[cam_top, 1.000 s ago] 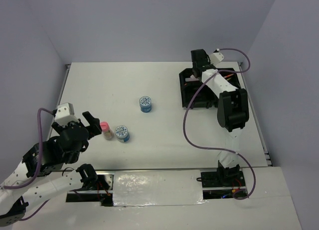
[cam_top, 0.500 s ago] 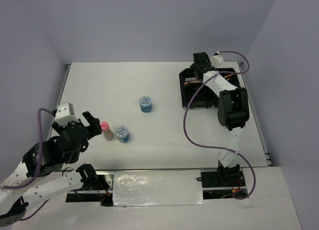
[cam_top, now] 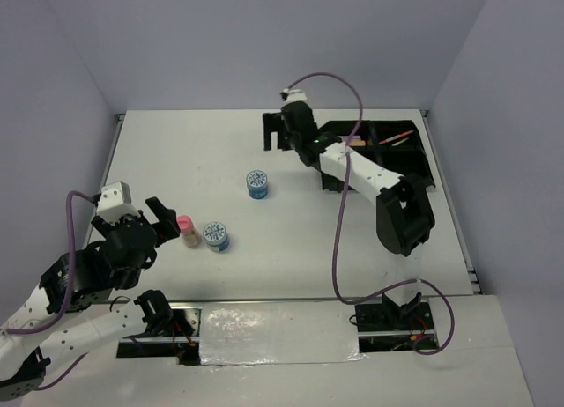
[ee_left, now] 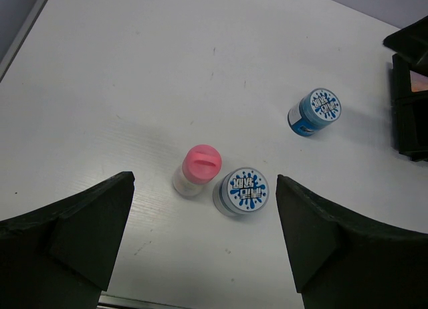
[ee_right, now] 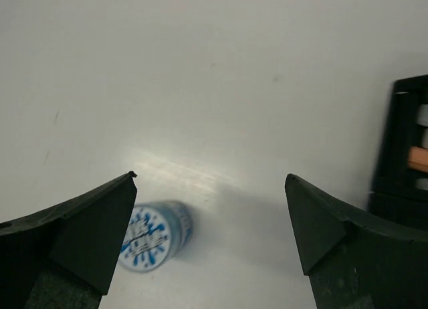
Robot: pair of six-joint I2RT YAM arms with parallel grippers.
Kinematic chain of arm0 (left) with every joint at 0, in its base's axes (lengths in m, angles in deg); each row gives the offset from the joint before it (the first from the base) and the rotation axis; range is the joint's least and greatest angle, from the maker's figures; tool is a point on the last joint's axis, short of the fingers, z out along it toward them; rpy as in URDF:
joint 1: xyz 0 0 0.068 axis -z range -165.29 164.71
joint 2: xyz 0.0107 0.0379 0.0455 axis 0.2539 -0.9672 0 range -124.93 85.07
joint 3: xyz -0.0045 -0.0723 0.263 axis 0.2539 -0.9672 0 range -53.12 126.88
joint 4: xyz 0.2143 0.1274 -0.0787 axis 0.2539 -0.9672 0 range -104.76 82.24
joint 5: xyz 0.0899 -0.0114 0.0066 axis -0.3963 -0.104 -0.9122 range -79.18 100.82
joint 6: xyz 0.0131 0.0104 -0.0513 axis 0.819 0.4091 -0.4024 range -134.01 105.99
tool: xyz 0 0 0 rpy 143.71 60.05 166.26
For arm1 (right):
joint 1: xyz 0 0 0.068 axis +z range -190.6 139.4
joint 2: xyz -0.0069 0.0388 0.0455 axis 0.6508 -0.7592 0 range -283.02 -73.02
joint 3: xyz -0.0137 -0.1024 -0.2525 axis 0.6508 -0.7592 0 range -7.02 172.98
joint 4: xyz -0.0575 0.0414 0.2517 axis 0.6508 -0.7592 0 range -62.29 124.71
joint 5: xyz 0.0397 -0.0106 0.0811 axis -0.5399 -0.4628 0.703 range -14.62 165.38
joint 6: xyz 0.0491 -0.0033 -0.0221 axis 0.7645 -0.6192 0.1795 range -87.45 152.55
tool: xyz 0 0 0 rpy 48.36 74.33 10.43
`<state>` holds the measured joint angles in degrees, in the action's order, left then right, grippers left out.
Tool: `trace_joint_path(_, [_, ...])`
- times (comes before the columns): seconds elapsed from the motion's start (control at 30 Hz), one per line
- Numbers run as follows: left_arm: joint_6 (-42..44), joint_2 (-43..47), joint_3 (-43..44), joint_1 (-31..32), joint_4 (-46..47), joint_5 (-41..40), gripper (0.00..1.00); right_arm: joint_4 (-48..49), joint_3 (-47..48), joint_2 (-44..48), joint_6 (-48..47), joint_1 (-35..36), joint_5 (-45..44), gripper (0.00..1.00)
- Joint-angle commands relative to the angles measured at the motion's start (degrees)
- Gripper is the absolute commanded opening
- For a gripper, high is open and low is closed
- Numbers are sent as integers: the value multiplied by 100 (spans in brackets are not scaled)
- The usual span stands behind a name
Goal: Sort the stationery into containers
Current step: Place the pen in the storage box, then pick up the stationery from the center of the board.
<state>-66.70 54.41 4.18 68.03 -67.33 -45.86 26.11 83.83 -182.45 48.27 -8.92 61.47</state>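
Note:
The black divided tray (cam_top: 411, 166) stands at the far right, with an orange pen (cam_top: 394, 139) lying in a far compartment. Two blue tubs with patterned lids stand on the table: one mid-table (cam_top: 256, 183), one nearer (cam_top: 216, 236), beside the pink-capped bottle (cam_top: 186, 230). My left gripper (cam_top: 164, 217) hovers open just short of the bottle (ee_left: 197, 168) and near tub (ee_left: 243, 190). My right gripper (cam_top: 276, 132) is open and empty above the table, left of the tray, with the mid-table tub (ee_right: 155, 234) below its left finger.
White walls close the table at the back and both sides. The tray's edge (ee_right: 401, 148) and an orange pen (ee_right: 418, 158) show at the right of the right wrist view. The far tub (ee_left: 314, 110) and the tray's corner (ee_left: 408, 101) show in the left wrist view.
The right arm has swung left from over the tray to above the table near the mid-table tub, and its jaws have opened. The left arm has stayed still.

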Motion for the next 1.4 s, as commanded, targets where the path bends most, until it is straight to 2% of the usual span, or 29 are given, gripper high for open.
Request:
trace_joint_path(0.0, [30, -28, -8, -23, 130, -36, 99, -851, 476, -226, -773, 372, 539, 100])
trace_joint_path(0.17, [57, -2, -17, -23, 148, -18, 99, -1345, 811, -737, -975, 900, 565, 100])
trace_joint_path(0.3, [74, 7, -34, -32, 183, 8, 99, -1294, 864, -931, -1098, 1129, 714, 100])
trace_joint_path(0.6, [109, -63, -26, -32, 200, 26, 99, -1416, 1049, -1327, -1098, 1200, 802, 100])
trace_joint_path(0.83, [136, -46, -34, -32, 235, 35, 99, -1478, 1005, -1414, -1124, 1323, 539, 90])
trace_joint_path(0.87, [136, -55, -34, -23, 235, 35, 99, -1478, 996, -1415, -1133, 1323, 521, 85])
trace_joint_path(0.9, [127, -72, -34, -23, 218, 35, 99, -1443, 996, -1406, -1133, 1323, 478, 69])
trace_joint_path(1.07, [127, -72, -34, -23, 218, 35, 99, -1320, 900, -1301, -1177, 1323, 389, 41])
trace_joint_path(1.1, [118, -64, -26, -23, 209, 35, 99, -1328, 891, -1292, -1186, 1323, 381, 11])
trace_joint_path(1.13, [118, -46, -34, -23, 209, 26, 99, -1320, 882, -1222, -1142, 1332, 276, 0])
trace_joint_path(1.37, [109, -28, -34, -23, 200, 17, 99, -713, 110, -203, -1037, 1288, 127, 0])
